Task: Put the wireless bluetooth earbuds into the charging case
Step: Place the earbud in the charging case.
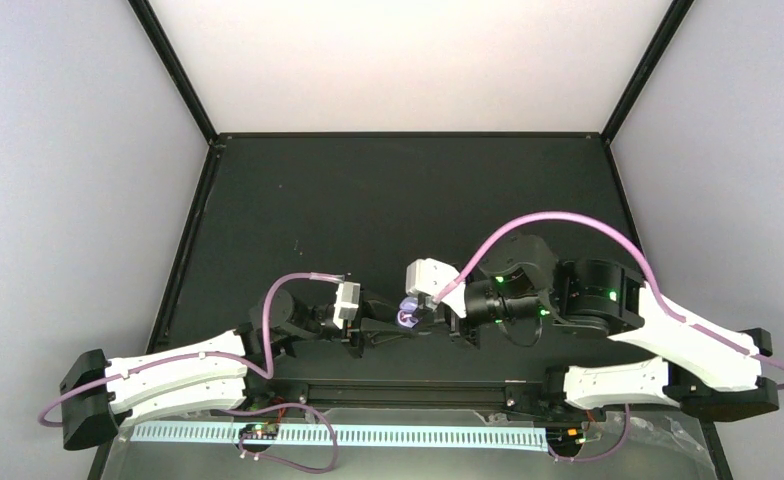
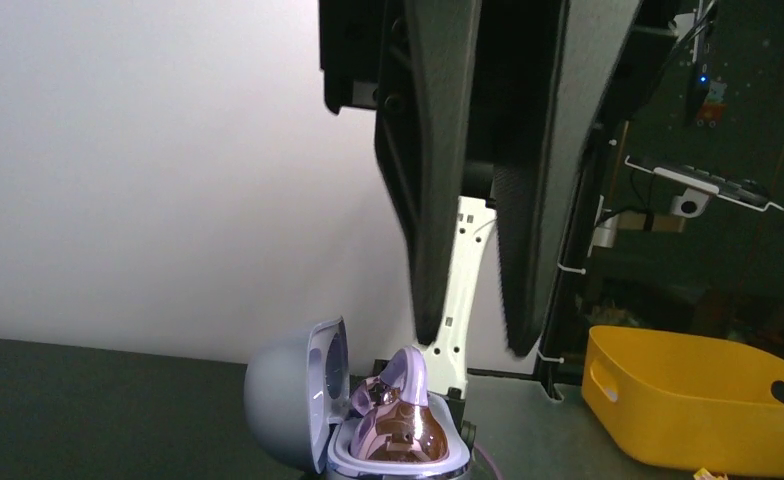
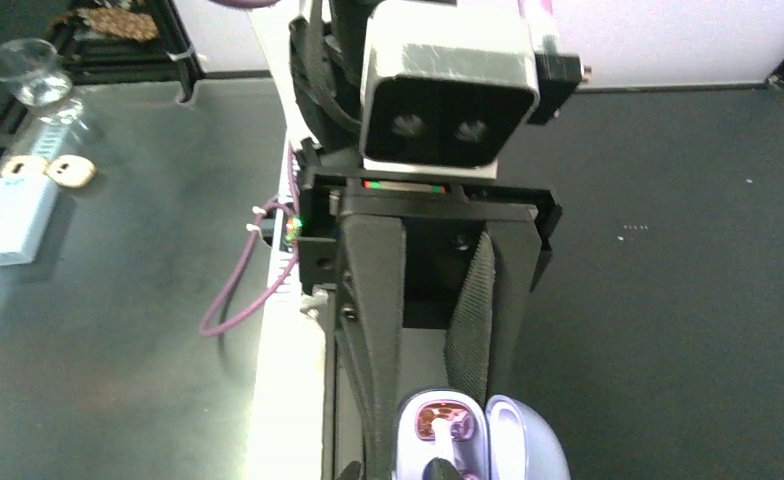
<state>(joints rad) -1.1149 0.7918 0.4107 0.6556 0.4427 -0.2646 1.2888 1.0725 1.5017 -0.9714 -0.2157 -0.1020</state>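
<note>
From the left I am reaching my left pincer [image 1: 403, 325] over the tabletop [image 1: 388, 200] toward the middle, close to the near edge. It is gripping the case [image 2: 343, 458], its jaws drawn in narrow: in the right wrist view one of its fingers [image 3: 373, 350] is lying against the case's near flank, while the other is running in behind the case, under the lid [image 2: 283, 405]. The case is standing upright with its lid swung open toward the far side. The buds [image 2: 405, 425], a glossy pinkish-purple pair, are sitting in the case: one is standing tall in front, its pale stem poking above the rim, and the other is showing just behind it, nearer the lid. Whether either is fully seated I cannot tell. Right of the case I am holding my right pincer [image 2: 475, 340] angled down over it. Its fingers [image 2: 438, 200] are standing well apart with open space between them, gripping nothing, and their tips are hanging just above the buds, one tip nearly over the tall stem. Farthest right in the left wrist view, a yellow bin [image 2: 688, 400] is sitting in the background.
</note>
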